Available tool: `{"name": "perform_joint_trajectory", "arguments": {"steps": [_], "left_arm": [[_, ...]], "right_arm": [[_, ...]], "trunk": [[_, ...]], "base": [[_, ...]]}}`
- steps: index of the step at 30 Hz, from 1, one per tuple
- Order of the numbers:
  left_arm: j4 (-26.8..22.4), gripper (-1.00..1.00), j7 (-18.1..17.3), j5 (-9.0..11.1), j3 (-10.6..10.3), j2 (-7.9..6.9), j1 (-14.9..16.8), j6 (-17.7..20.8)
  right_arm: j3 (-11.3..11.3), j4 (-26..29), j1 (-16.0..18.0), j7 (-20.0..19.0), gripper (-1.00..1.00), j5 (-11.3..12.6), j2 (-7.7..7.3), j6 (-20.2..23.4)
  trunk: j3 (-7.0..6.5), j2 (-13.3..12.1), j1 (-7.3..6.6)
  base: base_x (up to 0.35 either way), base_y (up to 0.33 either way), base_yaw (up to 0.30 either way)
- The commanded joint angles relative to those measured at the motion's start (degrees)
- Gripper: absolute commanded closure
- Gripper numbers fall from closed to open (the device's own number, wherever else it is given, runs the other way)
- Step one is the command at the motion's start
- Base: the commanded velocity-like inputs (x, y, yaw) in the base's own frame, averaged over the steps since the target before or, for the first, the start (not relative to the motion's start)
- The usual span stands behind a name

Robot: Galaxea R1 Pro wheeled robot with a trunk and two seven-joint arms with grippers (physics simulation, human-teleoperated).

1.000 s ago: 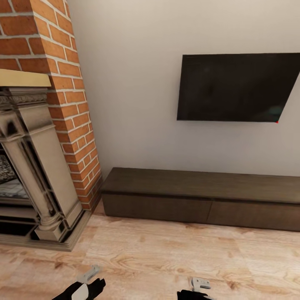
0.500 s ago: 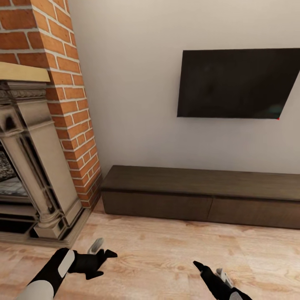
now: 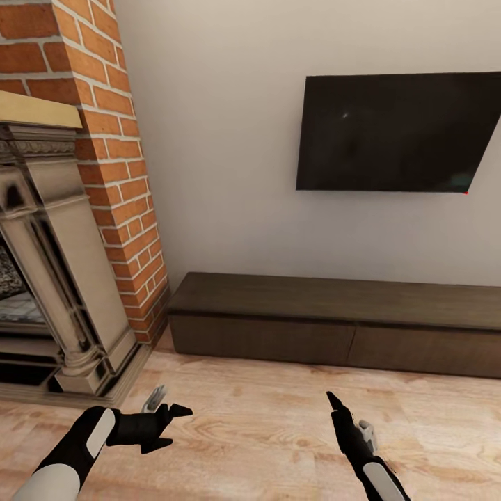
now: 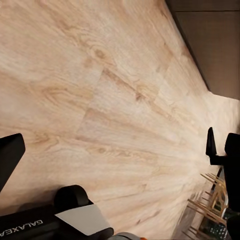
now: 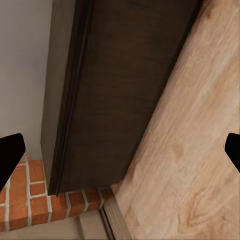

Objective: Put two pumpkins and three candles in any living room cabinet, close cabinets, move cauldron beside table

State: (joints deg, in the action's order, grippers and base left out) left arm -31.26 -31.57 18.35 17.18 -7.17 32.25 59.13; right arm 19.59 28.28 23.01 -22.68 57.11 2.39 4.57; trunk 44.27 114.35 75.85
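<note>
To my left the brick fireplace [image 3: 66, 209] is cut off at the frame edge, and my left gripper [image 3: 174, 424] hangs over the wood floor [image 3: 264, 417] with fingers spread wide, empty. The low dark cabinet [image 3: 334, 323] stands closed against the wall under the TV [image 3: 396, 132], its right end cropped. My right gripper [image 3: 332, 403] points toward it, tips wide apart in the wrist view.

Both black-and-white arms raised in front of the long dark-brown wooden cabinet [image 3: 334, 323], well short of it. Left claw [image 3: 177, 425] fingers spread, empty. Right claw [image 3: 332, 402] points toward it, tips wide apart, empty.
</note>
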Motion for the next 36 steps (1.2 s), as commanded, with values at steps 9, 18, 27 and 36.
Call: {"name": "perform_joint_trajectory", "arguments": {"steps": [9,18,27,36], "left_arm": [[0.02,-1.0,-0.41,0.1,0.04,-0.69,0.0,0.08],[0.04,-1.0,-4.8,0.04,-0.11,-0.71,0.0,0.45],[0.06,-1.0,-6.19,0.02,-0.18,-0.73,0.0,0.46],[0.05,-1.0,-6.3,0.06,-0.1,-0.38,0.0,0.46]], "right_arm": [[-0.08,0.66,1.58,0.59,-1.0,0.23,2.83,-4.0],[2.48,0.45,1.6,-3.39,-1.0,6.24,2.9,-3.52],[3.7,0.12,1.6,-4.3,-1.0,8.84,2.93,-3.62],[4.98,-0.2,1.31,-4.81,-1.0,17.93,2.74,-3.75]], "trunk": [[1.62,3.62,1.98],[3.24,7.23,3.96],[4.85,10.84,5.94],[6.47,14.45,7.91]], "base": [[0.0,0.0,0.0],[0.0,0.0,0.0],[0.0,0.0,0.0],[0.0,0.0,0.0]]}}
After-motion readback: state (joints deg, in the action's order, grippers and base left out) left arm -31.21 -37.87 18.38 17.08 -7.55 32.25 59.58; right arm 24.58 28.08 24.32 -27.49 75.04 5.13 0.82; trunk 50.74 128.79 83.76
